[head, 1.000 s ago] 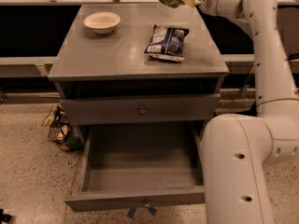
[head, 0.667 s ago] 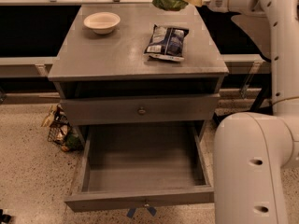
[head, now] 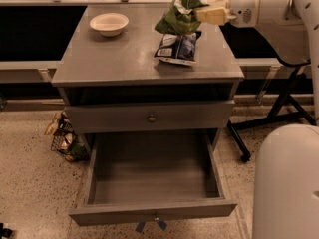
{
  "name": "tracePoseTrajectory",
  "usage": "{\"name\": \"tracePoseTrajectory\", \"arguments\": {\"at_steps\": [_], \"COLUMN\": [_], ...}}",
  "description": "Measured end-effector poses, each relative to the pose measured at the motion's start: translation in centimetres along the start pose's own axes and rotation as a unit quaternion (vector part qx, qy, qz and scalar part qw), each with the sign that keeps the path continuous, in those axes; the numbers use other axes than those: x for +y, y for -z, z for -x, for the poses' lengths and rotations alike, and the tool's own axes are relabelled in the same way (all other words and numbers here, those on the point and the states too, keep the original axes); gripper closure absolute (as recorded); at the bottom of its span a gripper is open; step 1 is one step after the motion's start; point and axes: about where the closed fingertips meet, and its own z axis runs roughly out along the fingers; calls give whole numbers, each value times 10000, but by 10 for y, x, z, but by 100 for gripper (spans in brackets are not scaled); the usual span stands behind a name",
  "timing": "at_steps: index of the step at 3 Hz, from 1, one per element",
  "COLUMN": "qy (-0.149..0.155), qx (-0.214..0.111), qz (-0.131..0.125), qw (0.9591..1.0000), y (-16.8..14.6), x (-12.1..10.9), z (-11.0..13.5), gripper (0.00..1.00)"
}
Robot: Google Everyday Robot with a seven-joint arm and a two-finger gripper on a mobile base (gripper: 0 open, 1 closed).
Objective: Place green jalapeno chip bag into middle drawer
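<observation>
The green jalapeno chip bag (head: 178, 18) hangs crumpled in the air, held at its right edge by my gripper (head: 203, 15). The gripper reaches in from the right on the white arm, and its cream fingers (head: 213, 16) are shut on the bag. The bag hovers just above the blue-and-white chip bag (head: 177, 48), which lies on the grey cabinet top. The middle drawer (head: 152, 214) is pulled wide open below and in front, empty inside, with a small knob and blue tape strips on its front panel.
A white bowl (head: 109, 23) sits at the back left of the cabinet top (head: 99, 59). A closed grey drawer front (head: 151, 117) with a knob lies above the open drawer. Snack bags in a wire basket (head: 64, 137) lie on the floor to the left. My white arm (head: 286, 183) fills the lower right.
The gripper has carried the green bag toward the front from the back edge, so it now hangs over the blue-and-white bag. The drawer stays open.
</observation>
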Motion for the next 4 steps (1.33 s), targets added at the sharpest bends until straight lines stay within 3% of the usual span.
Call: {"name": "tracePoseTrajectory", "arguments": {"at_steps": [1, 2, 3, 4], "qy": [-40, -156, -213, -197], "qx": [-9, 33, -39, 50], "qz": [82, 431, 816, 1209], "qw": [10000, 9989, 9964, 9925], "y": [-4, 8, 29, 31], "x": [5, 32, 72, 117], "z": [-2, 4, 19, 4], "gripper": [100, 100, 100, 100]}}
